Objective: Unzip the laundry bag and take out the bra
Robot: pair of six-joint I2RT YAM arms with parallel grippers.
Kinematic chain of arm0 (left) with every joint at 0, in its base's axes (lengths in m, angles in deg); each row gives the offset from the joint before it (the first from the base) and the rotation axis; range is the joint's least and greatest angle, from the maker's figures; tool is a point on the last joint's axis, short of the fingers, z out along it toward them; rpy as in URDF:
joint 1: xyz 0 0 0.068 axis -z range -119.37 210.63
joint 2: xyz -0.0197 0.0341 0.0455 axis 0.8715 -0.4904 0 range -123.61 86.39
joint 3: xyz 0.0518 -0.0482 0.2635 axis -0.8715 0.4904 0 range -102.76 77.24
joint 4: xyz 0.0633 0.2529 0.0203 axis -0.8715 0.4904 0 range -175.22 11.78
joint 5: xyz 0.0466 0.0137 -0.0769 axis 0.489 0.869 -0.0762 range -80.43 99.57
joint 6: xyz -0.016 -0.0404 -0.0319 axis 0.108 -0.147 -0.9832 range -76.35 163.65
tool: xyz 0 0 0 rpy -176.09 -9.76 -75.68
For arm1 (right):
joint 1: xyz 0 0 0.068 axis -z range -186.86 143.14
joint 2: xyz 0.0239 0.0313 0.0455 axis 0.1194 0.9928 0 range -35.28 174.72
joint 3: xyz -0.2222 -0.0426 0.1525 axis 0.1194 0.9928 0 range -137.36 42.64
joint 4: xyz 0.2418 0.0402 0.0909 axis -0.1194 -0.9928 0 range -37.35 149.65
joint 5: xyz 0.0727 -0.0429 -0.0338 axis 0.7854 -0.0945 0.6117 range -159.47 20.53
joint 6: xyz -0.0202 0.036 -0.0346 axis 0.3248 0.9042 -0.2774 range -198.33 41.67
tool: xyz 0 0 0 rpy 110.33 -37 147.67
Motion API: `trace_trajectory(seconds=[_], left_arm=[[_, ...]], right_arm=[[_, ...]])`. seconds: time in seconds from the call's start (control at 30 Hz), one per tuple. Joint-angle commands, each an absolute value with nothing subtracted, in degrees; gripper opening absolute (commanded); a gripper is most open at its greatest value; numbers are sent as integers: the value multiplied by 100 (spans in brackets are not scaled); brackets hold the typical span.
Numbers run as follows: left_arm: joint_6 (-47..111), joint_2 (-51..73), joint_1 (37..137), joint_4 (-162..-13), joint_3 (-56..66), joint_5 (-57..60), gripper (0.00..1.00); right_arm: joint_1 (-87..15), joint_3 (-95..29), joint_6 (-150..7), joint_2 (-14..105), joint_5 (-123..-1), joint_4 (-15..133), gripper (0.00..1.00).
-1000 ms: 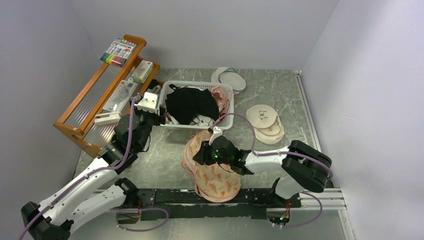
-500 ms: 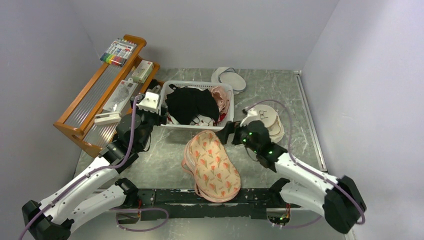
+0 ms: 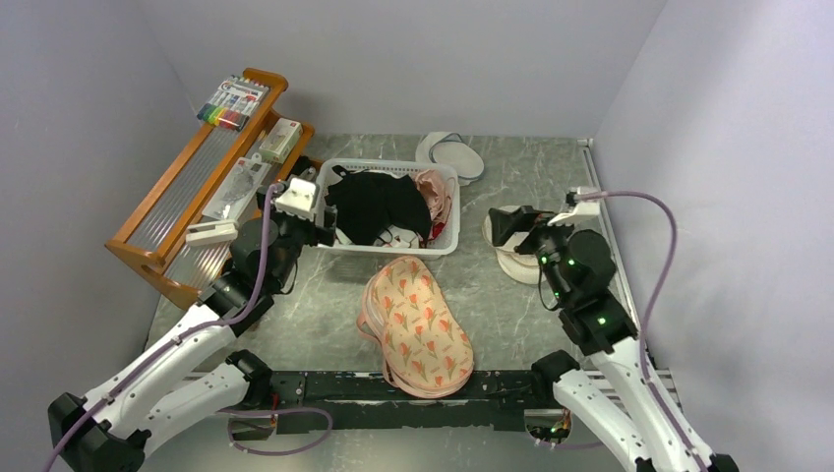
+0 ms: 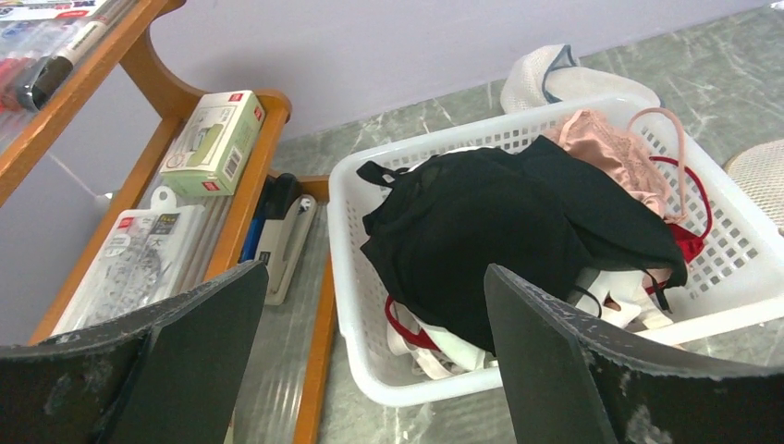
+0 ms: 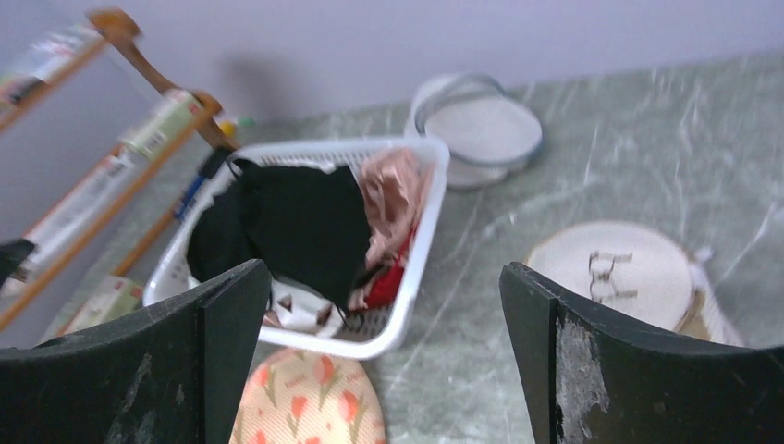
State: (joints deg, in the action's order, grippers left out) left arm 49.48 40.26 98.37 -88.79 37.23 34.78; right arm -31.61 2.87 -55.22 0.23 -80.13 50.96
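The laundry bag [image 3: 416,324], peach-pink with orange flowers, lies flat on the table near the front edge, and its far end shows in the right wrist view [image 5: 310,407]. The black bra [image 3: 374,205] lies on top of other garments in the white basket [image 3: 438,246]; it also shows in both wrist views [image 4: 481,231] [image 5: 287,222]. My left gripper [image 3: 321,234] is open and empty at the basket's left front corner [image 4: 370,370]. My right gripper [image 3: 507,226] is raised to the right of the basket, open and empty, well apart from the bag [image 5: 388,370].
A wooden rack [image 3: 187,206] with markers and small boxes stands at the left. One white round pouch [image 3: 454,155] lies behind the basket. Another [image 3: 526,258] lies under my right gripper. Pink, red and white garments [image 4: 615,153] fill the basket beside the bra. A black rail [image 3: 325,385] runs along the front edge.
My right arm left the laundry bag, swung right and back, and its gripper opened. My left gripper opened wider beside the basket and barely moved.
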Motion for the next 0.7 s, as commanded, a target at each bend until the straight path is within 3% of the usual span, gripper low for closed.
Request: trace_trajectory(seconds=[0.0,0.13,0.3,0.67], left_arm=[[4769,4036,9407,-9108,3545,2430,99],[4620,4180,9063,-9336,3589,1538,98],[4151,4580,8937,-9633,3414,1343,95],[4100,4848,8937,-7691,714,1588,95]], right_arm=[[-3147,-325,-6274,-168,-7881,4725,96],[-3152,-904,-6704,-117,-8058,4408,96],[-3148,-1775,-7107,-166,-8275,3924,100],[-3147,-2854,-7148,-769,-8717,3158,100]])
